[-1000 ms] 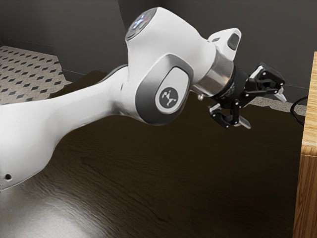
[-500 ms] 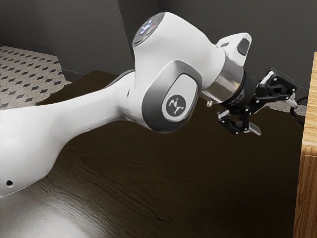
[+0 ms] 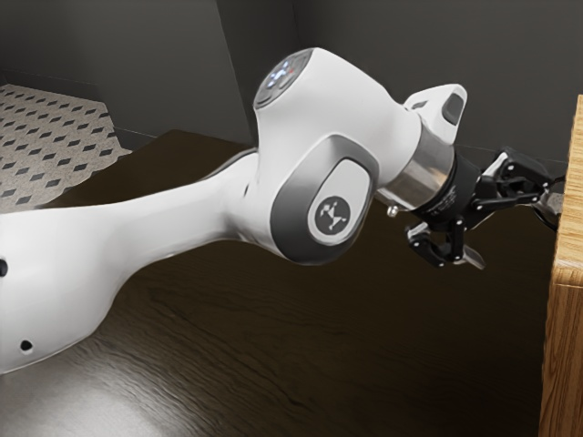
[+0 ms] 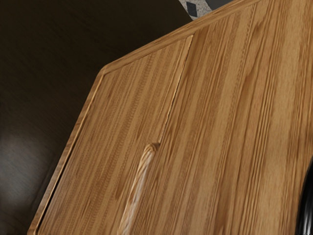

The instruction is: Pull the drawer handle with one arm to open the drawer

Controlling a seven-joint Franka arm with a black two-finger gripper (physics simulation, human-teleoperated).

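A light wooden cabinet (image 3: 567, 300) stands at the exterior view's right edge. My black gripper (image 3: 513, 228) hangs just short of its side, fingers spread wide and open, nothing between them. The upper fingertip (image 3: 552, 195) is nearly at the cabinet's edge and the lower fingertip (image 3: 474, 260) is farther back over the table. In the wrist view the cabinet front (image 4: 230, 122) is close, with a panel seam and a recessed notch along it (image 4: 138, 188). A dark curved piece (image 4: 309, 196) shows at that view's edge; I cannot tell what it is.
The cabinet rests on a dark wooden table (image 3: 273, 364), with open surface below the arm. Dark walls rise behind, and a patterned floor (image 3: 46, 127) lies at the exterior view's far left. My white arm (image 3: 337, 173) spans the view's middle.
My arm has reached further toward the exterior view's right, carrying the gripper closer to the cabinet. The dark ring by the cabinet's edge is now covered by the upper finger. The fingers stay apart.
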